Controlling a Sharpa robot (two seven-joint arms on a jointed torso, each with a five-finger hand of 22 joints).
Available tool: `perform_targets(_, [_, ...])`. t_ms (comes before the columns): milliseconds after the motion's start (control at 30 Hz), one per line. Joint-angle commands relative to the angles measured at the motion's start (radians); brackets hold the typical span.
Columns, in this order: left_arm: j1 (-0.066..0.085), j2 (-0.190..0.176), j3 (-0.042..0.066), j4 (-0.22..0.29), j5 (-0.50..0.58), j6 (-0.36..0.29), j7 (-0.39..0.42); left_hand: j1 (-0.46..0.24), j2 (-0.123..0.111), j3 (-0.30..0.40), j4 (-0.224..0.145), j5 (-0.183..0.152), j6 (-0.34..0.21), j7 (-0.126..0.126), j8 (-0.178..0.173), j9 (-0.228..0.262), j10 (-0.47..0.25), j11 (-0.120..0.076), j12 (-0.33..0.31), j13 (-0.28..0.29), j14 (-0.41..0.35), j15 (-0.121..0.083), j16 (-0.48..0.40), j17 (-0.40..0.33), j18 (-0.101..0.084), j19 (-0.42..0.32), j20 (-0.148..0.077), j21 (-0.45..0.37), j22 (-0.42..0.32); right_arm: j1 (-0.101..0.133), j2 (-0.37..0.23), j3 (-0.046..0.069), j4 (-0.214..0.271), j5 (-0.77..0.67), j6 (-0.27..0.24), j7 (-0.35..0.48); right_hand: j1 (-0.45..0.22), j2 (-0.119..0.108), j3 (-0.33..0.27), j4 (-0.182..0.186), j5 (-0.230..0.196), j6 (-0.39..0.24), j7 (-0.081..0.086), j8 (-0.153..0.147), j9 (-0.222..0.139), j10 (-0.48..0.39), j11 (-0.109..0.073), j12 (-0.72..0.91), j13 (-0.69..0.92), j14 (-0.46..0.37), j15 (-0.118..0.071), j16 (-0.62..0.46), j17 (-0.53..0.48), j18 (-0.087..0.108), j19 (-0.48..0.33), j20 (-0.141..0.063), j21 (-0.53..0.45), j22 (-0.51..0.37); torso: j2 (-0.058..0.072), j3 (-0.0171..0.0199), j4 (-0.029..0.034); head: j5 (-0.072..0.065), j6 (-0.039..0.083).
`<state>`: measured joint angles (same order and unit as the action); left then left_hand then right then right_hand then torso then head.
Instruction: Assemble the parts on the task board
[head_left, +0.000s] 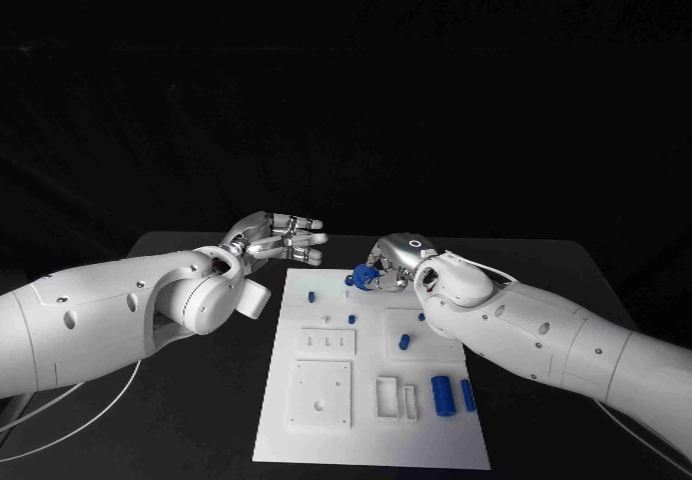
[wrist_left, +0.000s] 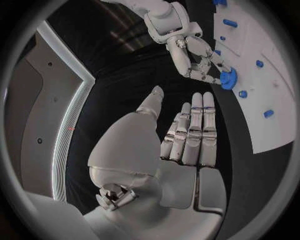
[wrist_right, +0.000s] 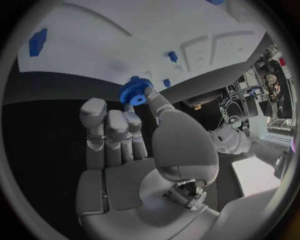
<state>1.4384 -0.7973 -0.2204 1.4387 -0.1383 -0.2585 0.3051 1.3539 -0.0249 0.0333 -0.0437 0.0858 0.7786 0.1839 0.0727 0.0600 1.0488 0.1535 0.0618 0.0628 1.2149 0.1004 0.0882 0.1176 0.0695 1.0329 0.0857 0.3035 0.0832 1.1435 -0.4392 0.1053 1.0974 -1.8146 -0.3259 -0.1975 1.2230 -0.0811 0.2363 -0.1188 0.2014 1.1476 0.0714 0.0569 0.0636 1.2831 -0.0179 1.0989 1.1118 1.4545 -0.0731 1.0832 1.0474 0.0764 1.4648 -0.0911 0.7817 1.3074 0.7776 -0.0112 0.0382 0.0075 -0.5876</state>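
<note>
Fingers (wrist_right: 152, 96) pinching blue gear (wrist_right: 132, 92), underside hidden

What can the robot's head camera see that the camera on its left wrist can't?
The head view alone takes in the whole task board and the two big blue cylinders lying near its front edge. The left wrist view alone shows the palm side of the left hand, fingers straight and holding nothing. Both show the right hand pinching a blue gear over the board's far end, with small blue parts on the board.
</note>
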Motion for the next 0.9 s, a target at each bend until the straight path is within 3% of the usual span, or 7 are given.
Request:
perform_targets(33, [0.000,0.003,0.001,0.001,-0.002,0.009,0.012,0.001,-0.008,0.006,0.001,0.004,0.003,0.002,0.000,-0.001,-0.004,-0.003,-0.002,0.000,0.003,0.004,0.005,-0.001,0.010,-0.002,0.002,-0.001,0.000,0.000,0.016,-0.007,-0.012,-0.020,-0.002,-0.005,0.001,-0.008,0.006,0.001,0.004,0.004,0.002,0.005,0.001,0.003,0.000,-0.004,0.000,-0.001,-0.006,-0.003,-0.003,-0.010,0.040,-0.009,0.007,0.096,0.001,-0.0001,0.0008,0.003,0.000])
perform_targets(533, [0.000,0.013,0.001,0.001,-0.002,0.013,0.012,0.001,-0.008,0.006,0.001,0.004,0.003,0.002,0.000,-0.001,-0.004,-0.003,-0.002,0.000,0.003,0.004,0.005,-0.001,0.010,-0.002,0.002,-0.001,0.000,-0.005,0.079,-0.040,-0.059,-0.022,0.017,0.000,-0.001,-0.008,0.008,0.002,0.010,-0.002,0.004,0.005,0.001,0.001,0.001,-0.007,-0.002,-0.001,-0.006,-0.006,-0.007,-0.010,0.040,-0.009,0.004,0.095,0.001,-0.0002,0.0018,0.021,0.000])
perform_targets(700, [0.000,0.015,0.001,-0.001,-0.002,0.014,0.011,0.001,-0.008,0.006,0.001,0.004,0.003,0.002,0.000,-0.001,-0.004,-0.003,-0.002,0.000,0.003,0.004,0.005,-0.001,0.010,-0.002,0.002,-0.001,0.000,-0.007,0.091,-0.044,-0.068,-0.022,0.015,-0.001,-0.002,-0.008,0.009,0.003,0.010,-0.004,0.004,0.005,0.001,0.000,0.001,-0.008,-0.002,-0.001,-0.006,-0.007,-0.008,-0.010,0.040,-0.009,0.002,0.095,0.000,0.0003,-0.0025,0.027,-0.001])
perform_targets(900, [0.000,0.021,0.001,-0.003,-0.002,0.015,0.013,-0.005,-0.005,0.002,0.001,-0.002,0.001,0.002,-0.001,-0.001,-0.004,-0.002,-0.002,0.000,0.003,0.004,0.005,-0.001,0.010,-0.002,0.002,0.000,0.000,-0.008,0.104,-0.045,-0.083,-0.022,0.017,-0.003,-0.003,-0.007,0.012,0.001,0.010,-0.008,0.005,0.005,0.001,-0.002,0.001,-0.009,-0.003,-0.002,-0.006,-0.009,-0.010,-0.009,0.039,-0.010,-0.002,0.094,0.000,-0.0004,-0.0013,0.023,-0.002])
